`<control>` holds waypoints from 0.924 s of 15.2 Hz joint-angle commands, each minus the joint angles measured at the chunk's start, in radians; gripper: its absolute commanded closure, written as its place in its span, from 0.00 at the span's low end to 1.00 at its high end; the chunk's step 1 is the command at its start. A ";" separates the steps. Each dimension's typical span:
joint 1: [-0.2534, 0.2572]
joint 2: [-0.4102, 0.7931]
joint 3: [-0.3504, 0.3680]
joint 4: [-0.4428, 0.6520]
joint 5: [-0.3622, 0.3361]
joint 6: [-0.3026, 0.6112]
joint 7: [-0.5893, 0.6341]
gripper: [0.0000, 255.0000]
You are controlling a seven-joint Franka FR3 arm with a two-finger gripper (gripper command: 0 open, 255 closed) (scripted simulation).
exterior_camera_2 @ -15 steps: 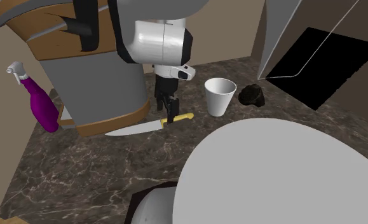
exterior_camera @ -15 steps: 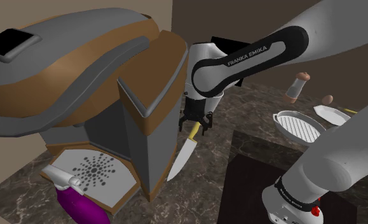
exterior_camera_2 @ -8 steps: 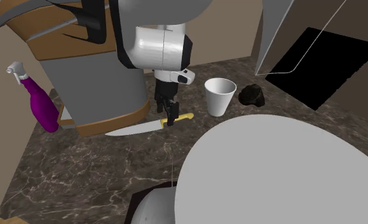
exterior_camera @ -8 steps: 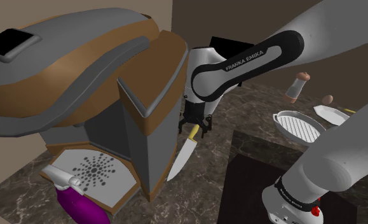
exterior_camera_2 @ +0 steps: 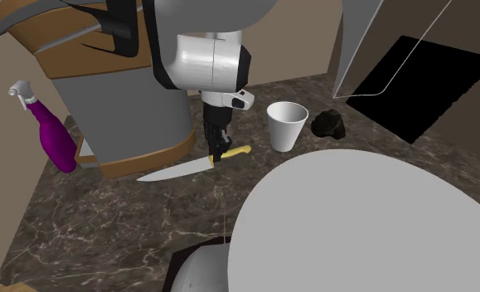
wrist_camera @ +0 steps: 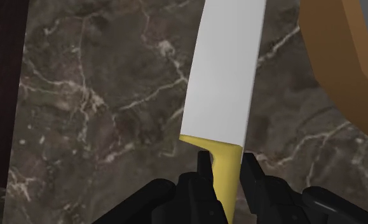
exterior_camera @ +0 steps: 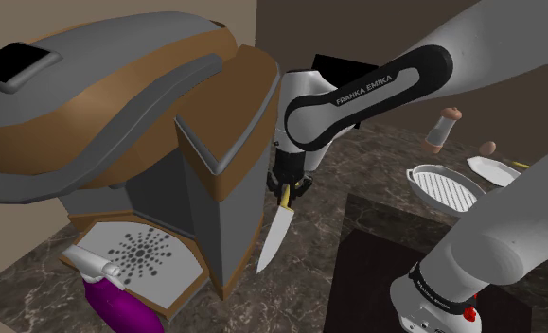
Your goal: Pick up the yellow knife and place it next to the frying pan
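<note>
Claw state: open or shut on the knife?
Shut on the knife: in the wrist view the claw has its fingers clasped on the yellow handle from both sides, no gap.

A bulky grey-and-brown coffee machine stands on the dark marbled countertop, its perforated drip tray low at the front. A purple spray bottle with a white trigger head stands just beside the machine's base. On the machine's other side a white cup stands upright, with a black lump beyond it. Well apart from the machine stands a brown-capped shaker.
</note>
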 commanded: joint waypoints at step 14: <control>0.000 -0.086 -0.016 0.065 0.007 -0.149 0.003 1.00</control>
